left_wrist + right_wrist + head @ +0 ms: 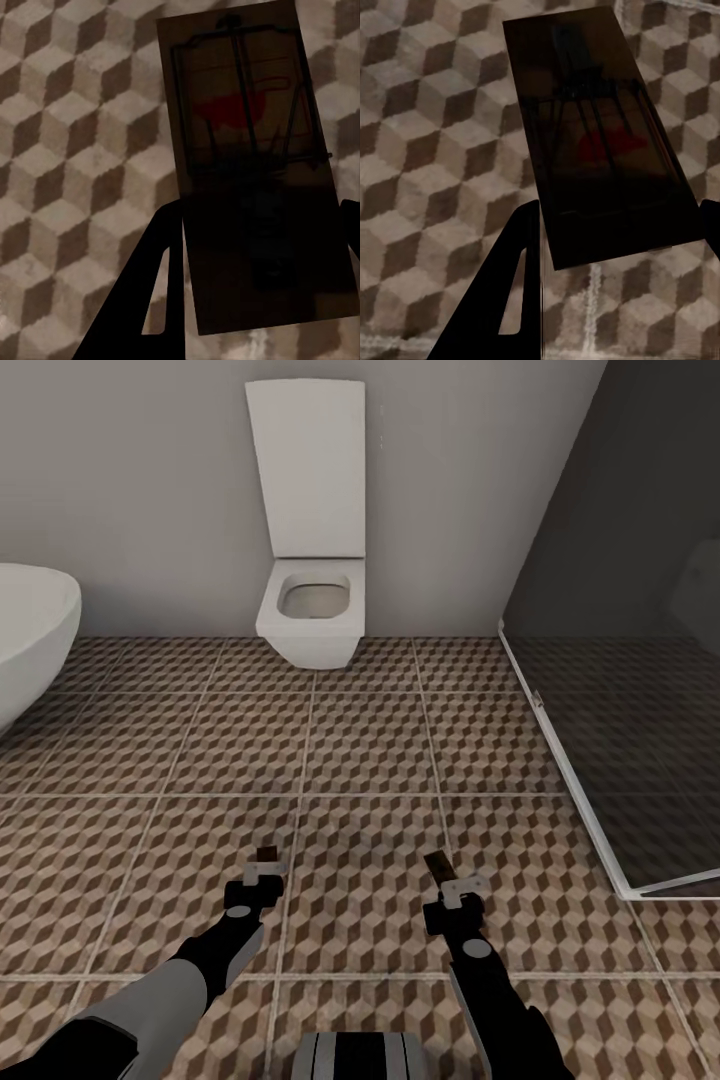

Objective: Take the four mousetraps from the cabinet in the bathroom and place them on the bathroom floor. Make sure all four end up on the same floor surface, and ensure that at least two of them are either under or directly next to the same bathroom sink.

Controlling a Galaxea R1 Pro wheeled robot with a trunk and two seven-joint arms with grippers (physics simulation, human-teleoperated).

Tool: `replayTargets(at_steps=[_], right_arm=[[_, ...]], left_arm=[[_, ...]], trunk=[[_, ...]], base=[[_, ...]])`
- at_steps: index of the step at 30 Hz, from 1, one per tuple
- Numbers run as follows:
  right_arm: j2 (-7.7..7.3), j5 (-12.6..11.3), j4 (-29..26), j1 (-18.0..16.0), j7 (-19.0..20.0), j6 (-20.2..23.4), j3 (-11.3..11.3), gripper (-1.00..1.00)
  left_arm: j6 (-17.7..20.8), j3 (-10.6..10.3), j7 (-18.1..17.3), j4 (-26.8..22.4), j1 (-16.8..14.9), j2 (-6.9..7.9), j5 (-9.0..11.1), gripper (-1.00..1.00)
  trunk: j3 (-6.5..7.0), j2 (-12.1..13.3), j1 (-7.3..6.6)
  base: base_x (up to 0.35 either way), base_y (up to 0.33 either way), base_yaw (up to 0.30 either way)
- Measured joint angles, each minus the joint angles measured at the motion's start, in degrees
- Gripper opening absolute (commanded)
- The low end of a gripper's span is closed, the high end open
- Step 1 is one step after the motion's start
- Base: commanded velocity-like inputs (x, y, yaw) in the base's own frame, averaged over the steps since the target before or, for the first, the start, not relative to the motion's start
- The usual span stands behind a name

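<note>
**A:** Brown, beige and cream cube-patterned tiles make up the bathroom floor [360, 760], which spreads across most of the head view. What stands on it?

**B:** At the far wall, a white wall-hung toilet [310, 610] with its lid raised. On the left edge, the curved white side of a bathtub [30, 630]. On the right, a dark glass shower enclosure [620, 710].

**A:** And the robot?

**B:** Both arms reach forward over the near floor, held low. The left gripper [266, 865] is pinching a mousetrap [255, 172] by one end, so the board juts out beyond the fingers [150, 300]. The right gripper [452, 880] pinches a second mousetrap [600, 142] the same way.

**A:** Why carry them like that?

**B:** Likely so each flat board can be set straight down. Both hang above the tiles, not yet placed. The robot seems to be staying in place over the floor.
</note>
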Motion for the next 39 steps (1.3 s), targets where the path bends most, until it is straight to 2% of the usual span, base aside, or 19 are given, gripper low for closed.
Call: replayTargets(at_steps=[8,14,17,24,39], right_arm=[[-0.41,0.4,0.0,0.0,4.9,-0.1,-0.1,-1.0],[-2.99,0.3,0.0,0.0,5.7,-0.1,-0.2,-1.0],[-3.79,0.3,0.0,0.0,6.3,-0.1,-0.2,-1.0],[-4.22,0.4,-0.1,0.0,8.2,-0.9,-0.3,-1.0],[-4.27,0.1,-0.6,0.0,8.7,-2.3,-0.2,-1.0]], left_arm=[[0.0,-2.4,-0.1,0.2,0.0,0.0,0.1,-1.0],[0.0,-2.7,-0.2,0.5,0.1,-0.11,0.1,-1.0],[0.0,-2.7,-0.2,0.5,0.1,-0.2,0.1,-1.0],[0.0,-2.7,-0.2,1.4,0.2,-0.2,0.1,-1.0],[0.0,-2.7,-0.2,2.5,0.5,-0.17,0.1,-1.0]], trunk=[[0.0,0.0,0.0],[-0.01,0.0,0.0],[-0.01,0.0,0.0],[-0.01,0.0,0.0],[0.0,0.0,0.0]], base=[[0.0,0.0,0.0],[0.0,0.0,0.0],[0.0,0.0,0.0],[0.0,0.0,0.0],[0.0,0.0,0.0]])
